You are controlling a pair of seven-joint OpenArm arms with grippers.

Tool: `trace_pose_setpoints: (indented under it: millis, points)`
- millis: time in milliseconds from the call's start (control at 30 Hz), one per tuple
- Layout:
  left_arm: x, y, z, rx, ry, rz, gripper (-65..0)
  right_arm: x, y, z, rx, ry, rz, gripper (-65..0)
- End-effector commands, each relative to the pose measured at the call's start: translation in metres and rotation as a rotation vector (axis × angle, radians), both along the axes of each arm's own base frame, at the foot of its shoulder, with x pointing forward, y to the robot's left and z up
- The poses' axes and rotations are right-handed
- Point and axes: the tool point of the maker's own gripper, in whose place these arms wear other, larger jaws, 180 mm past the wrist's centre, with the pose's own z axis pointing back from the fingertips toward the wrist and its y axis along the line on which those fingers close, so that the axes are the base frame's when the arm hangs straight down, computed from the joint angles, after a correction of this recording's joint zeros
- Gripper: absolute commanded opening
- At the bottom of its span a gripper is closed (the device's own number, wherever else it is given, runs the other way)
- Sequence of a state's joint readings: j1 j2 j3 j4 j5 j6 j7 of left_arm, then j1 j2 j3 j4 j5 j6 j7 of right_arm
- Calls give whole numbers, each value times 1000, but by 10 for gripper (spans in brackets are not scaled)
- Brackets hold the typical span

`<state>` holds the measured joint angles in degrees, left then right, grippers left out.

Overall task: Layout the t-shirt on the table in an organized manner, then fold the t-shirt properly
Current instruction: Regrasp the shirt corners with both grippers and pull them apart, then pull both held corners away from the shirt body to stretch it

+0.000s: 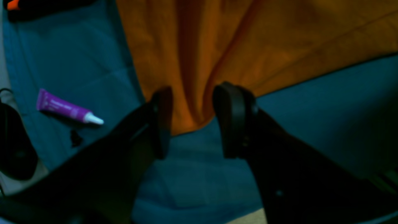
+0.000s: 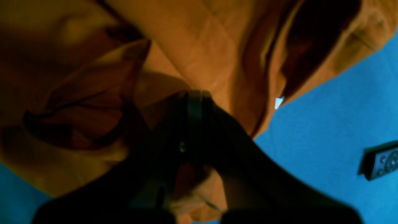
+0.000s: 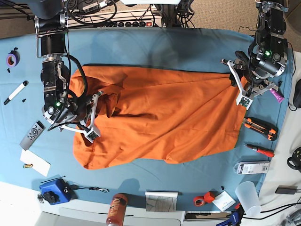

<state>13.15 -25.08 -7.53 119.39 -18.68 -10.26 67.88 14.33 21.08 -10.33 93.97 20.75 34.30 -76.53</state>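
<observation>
The orange t-shirt [image 3: 160,113] lies spread across the middle of the teal table [image 3: 155,47], rumpled at its left end. My right gripper [image 3: 91,115] sits on that bunched left end. In the right wrist view its fingers [image 2: 194,99] are pressed together with a fold of the t-shirt [image 2: 202,56] between them, and a small white tag [image 2: 279,102] shows at a fold. My left gripper [image 3: 237,85] hovers at the shirt's right edge. In the left wrist view it [image 1: 192,121] is open, its jaws standing either side of a corner of the t-shirt [image 1: 248,43].
A purple tube [image 1: 67,107] lies beside the left gripper. A remote [image 3: 32,135] and a marker [image 3: 15,92] lie at the left. An orange-black cutter [image 3: 259,128] and a screwdriver [image 3: 258,149] lie at the right. A can [image 3: 116,209], a blue box [image 3: 54,189] and a cup [image 3: 248,197] stand along the front edge.
</observation>
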Motion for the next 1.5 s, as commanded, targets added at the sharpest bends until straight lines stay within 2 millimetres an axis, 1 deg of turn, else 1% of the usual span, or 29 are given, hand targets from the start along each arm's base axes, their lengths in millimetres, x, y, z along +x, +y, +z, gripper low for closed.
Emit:
trace_pose_setpoints:
  millis: [0, 100, 133, 333, 400, 533, 733, 867, 967, 1033, 1133, 1267, 1367, 1467]
  points:
    - [7, 1, 10, 5, -41, -4, -392, 13, 1, 25, -1, -80, 9, -650]
    - [7, 1, 10, 4, -43, -5, -392, 15, 8, 49, -6, -160, 35, -650]
    - [7, 1, 10, 5, -43, -4, -392, 12, 8, 53, -13, -176, 45, -650]
    - [7, 1, 10, 4, -44, -5, -392, -19, -2, 52, -5, -188, 19, -650]
    - [8, 1, 11, 1, -51, -5, -392, -33, -6, 57, 34, -200, -7, -650]
    - [8, 1, 11, 2, -50, -6, -392, -67, -13, 63, 130, -202, -45, -650]
    - [8, 1, 11, 1, -51, -6, -392, -111, -25, 78, 191, -210, -74, -650]
    - [8, 1, 11, 1, -50, -6, -392, -142, -39, 68, 193, -132, -111, -650]
    - [8, -1, 11, -10, -49, -9, -392, -159, -50, 61, 178, -91, -150, -650]
    - [7, -5, 11, -29, -45, -13, -392, -166, -51, 57, 177, -72, -156, -650]
    - [3, -9, 8, -49, -22, -31, -392, -169, -50, 54, 184, -63, -161, -650]
    - [-14, -17, -2, -68, 34, -80, -392, -172, -46, 50, 207, -56, -177, -650]
    - [-26, -18, -10, -74, 60, -83, -392, -174, -43, 46, 227, -46, -192, -650]
    - [-27, -22, -10, -92, 33, -100, -392, -175, -43, 45, 231, -42, -197, -650]
